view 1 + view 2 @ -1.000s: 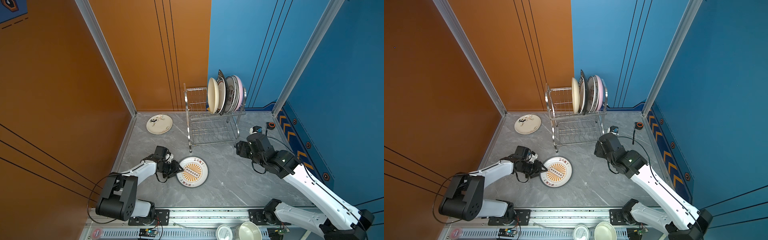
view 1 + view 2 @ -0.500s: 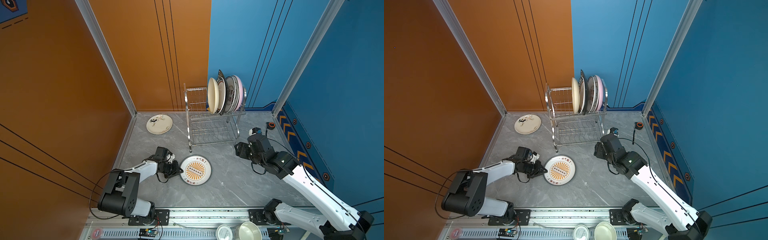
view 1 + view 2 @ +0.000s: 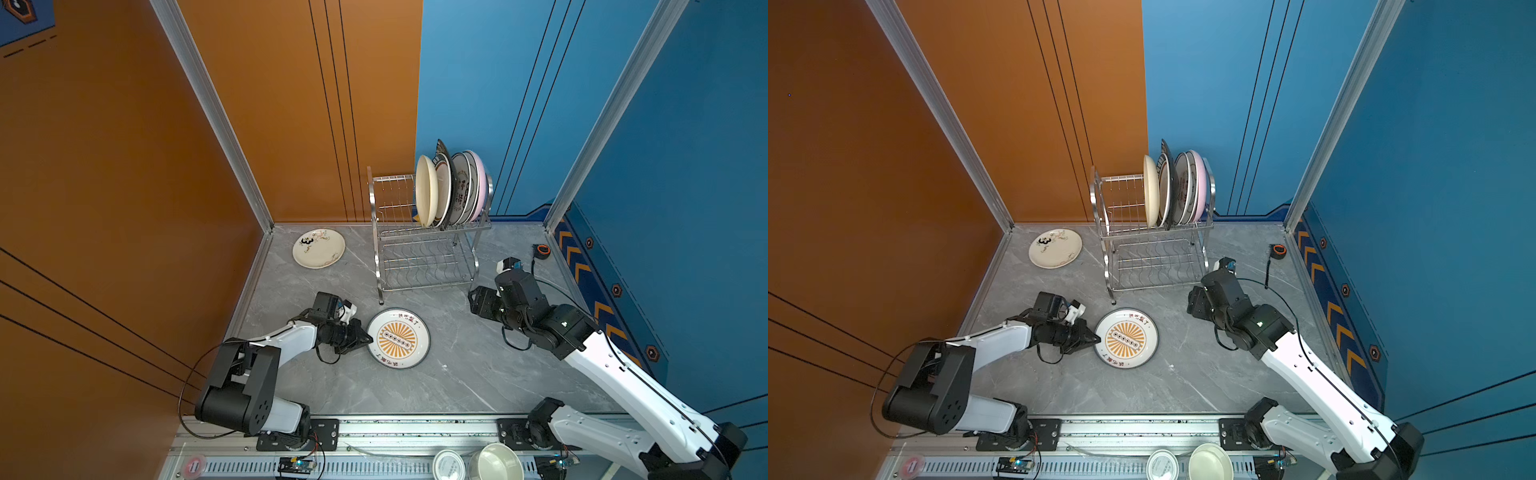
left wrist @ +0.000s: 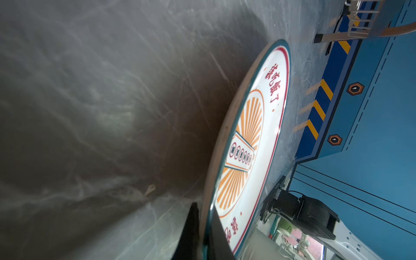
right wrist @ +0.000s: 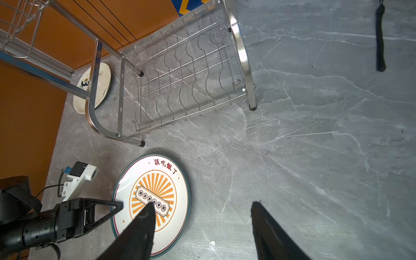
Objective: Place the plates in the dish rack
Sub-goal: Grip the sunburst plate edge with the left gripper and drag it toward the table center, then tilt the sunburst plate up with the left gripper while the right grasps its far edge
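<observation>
The orange sunburst plate (image 3: 398,338) (image 3: 1126,338) (image 5: 155,198) lies on the grey table in front of the dish rack (image 3: 377,266) (image 3: 1106,266) (image 5: 242,56). My left gripper (image 3: 368,338) (image 3: 1098,338) (image 4: 203,225) is shut on this plate's left rim, one finger above it and one below. In the left wrist view the plate (image 4: 247,146) fills the middle. My right gripper (image 5: 202,203) (image 3: 473,299) hangs open and empty to the right of the plate. Several plates (image 3: 451,189) (image 3: 1177,189) stand upright in the rack's top tier. A cream panda plate (image 3: 318,248) (image 3: 1055,248) (image 5: 93,86) lies left of the rack.
The rack's lower tier and the left half of its top tier hold nothing. A cream bowl (image 3: 496,463) and a metal tin lid (image 3: 448,464) sit by the front rail. A tape measure (image 3: 541,250) lies at the back right, with a black strap (image 5: 380,38). Walls enclose three sides.
My left gripper has closed on the sunburst plate's rim, and the plate has slid a little to the right. The right arm has hardly moved.
</observation>
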Motion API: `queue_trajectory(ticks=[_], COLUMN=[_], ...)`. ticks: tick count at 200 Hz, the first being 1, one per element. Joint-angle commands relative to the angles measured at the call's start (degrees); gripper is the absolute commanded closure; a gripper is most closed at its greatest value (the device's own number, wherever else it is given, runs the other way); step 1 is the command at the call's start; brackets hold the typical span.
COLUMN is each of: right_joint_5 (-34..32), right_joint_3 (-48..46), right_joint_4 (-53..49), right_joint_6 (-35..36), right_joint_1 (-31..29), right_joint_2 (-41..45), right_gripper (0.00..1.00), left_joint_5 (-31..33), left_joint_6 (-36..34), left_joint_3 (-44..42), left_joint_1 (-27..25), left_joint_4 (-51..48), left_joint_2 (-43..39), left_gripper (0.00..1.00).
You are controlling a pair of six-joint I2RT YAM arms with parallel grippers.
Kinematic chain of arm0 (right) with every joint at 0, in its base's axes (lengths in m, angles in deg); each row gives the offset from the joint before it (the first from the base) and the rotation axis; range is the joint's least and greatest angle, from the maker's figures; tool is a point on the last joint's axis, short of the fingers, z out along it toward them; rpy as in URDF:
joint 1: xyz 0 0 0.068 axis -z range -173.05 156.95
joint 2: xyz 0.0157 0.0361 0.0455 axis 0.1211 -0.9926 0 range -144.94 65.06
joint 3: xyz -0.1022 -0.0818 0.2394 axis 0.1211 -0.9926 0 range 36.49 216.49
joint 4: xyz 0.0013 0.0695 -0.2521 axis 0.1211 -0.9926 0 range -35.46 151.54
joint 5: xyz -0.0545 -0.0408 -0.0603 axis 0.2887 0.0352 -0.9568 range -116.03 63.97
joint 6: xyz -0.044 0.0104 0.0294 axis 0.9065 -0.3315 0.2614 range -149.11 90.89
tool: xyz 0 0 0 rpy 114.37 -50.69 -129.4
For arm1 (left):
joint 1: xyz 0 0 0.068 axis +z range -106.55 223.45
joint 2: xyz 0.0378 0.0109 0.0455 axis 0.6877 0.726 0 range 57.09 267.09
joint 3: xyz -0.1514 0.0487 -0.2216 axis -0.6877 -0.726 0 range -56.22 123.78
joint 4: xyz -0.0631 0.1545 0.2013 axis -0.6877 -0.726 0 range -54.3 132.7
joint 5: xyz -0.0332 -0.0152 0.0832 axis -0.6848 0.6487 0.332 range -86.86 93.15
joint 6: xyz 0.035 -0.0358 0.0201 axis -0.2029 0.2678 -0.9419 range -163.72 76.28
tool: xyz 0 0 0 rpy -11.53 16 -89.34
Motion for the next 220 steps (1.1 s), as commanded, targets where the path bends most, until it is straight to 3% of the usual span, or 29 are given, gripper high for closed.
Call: queue_trajectory(ticks=[1,117,173,220], right_joint_5=[3.8,30.6,37.2,41.1], right_joint_3=[-1.3,-5.5,-5.7,-6.7], right_joint_4=[1.3,14.3,20.4,26.6], right_joint_6=[-0.7,-1.5,-2.2,-4.3], right_joint_1=[0.5,3.1,3.6,4.0], right_joint_2=[-0.8,-8.9,-12.1,-13.5], right_gripper=[0.31,0.29,0.30,0.39], left_joint_5=[-1.7,-11.5,-13.1,-15.0], left_joint_6=[-0.1,2.6,3.4,3.8], left_joint_3=[1.0,10.1,12.3,13.5], left_joint_1=[-0.5,-1.4,-2.1,-2.7], left_joint_4=[-2.0,-1.9,-1.6,-1.3], left_joint_2=[-2.8,-12.4,-13.1,-13.2], left_gripper=[1.00,1.00,1.00,1.00])
